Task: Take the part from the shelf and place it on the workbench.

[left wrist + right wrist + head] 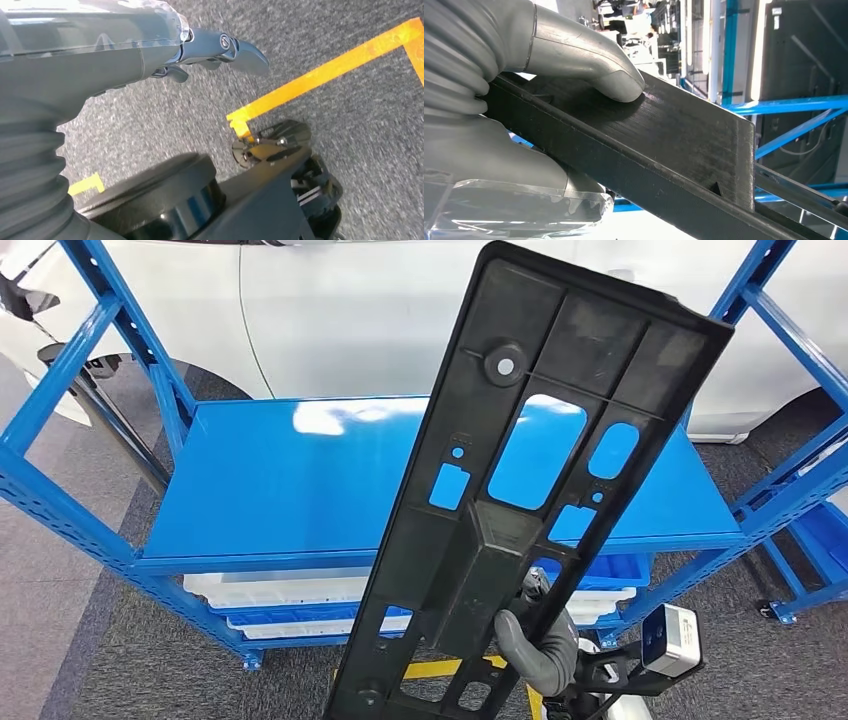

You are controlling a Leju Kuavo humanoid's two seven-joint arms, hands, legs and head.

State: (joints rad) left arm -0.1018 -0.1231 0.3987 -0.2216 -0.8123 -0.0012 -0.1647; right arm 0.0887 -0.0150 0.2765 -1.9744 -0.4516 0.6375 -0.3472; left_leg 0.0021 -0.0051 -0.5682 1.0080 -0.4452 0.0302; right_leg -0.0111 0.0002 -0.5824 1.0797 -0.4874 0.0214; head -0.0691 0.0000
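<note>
Nearest to us, our right hand point(540, 645) grips the part point(540, 470), a long black plastic panel with cut-outs, close to its lower end. In the right wrist view the grey thumb point(616, 82) presses flat on the panel's face while the rest of the hand wraps under its edge. The part stands steeply tilted in front of us, its far end reaching high above the hand and leaning to the right, clear of the shelf.

Our left hand point(220, 50) hangs over the grey carpet beside a yellow floor line point(320, 75); it holds nothing, and its fingers look loosely extended.

The main risk, as we judge it, is leverage: most of the part's length lies beyond a one-handed grip near one end, so it could pivot or slide in the hand when we turn.

Further out is the blue shelf point(300, 480), its deck bare beneath the part, with white and blue trays point(290, 590) on the level below. Its blue uprights point(770, 300) stand close on the right, and we think a swing of the tall end could strike them. Behind the shelf is a white car body point(350, 310), another thing to clip. The table is not visible, so we cannot judge the path to it.
</note>
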